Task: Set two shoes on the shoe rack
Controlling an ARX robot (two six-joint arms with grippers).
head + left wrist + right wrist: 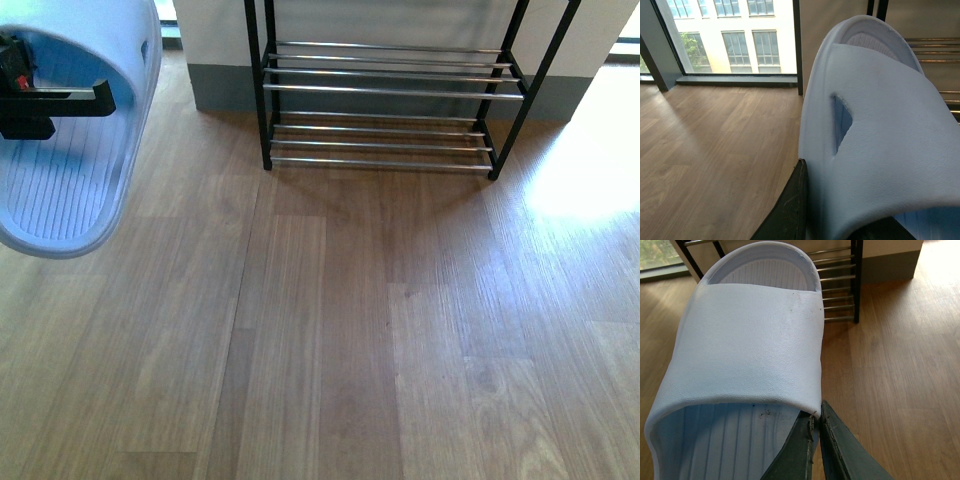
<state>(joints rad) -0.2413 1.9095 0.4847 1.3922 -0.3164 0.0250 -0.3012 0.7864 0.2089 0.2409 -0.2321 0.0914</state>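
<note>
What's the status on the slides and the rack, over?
Left hand shut on pale blue slide, held off the floor. Right hand shut on second slide. Shoe rack ahead, visible tiers bare. Floor between is open.

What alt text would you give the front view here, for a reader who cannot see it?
A pale blue slide hangs in the air at the left edge, gripped by the black left gripper, which reaches inside the strap. Across bare wooden floor, an empty black-framed shoe rack with silver rods stands against the wall.
</note>
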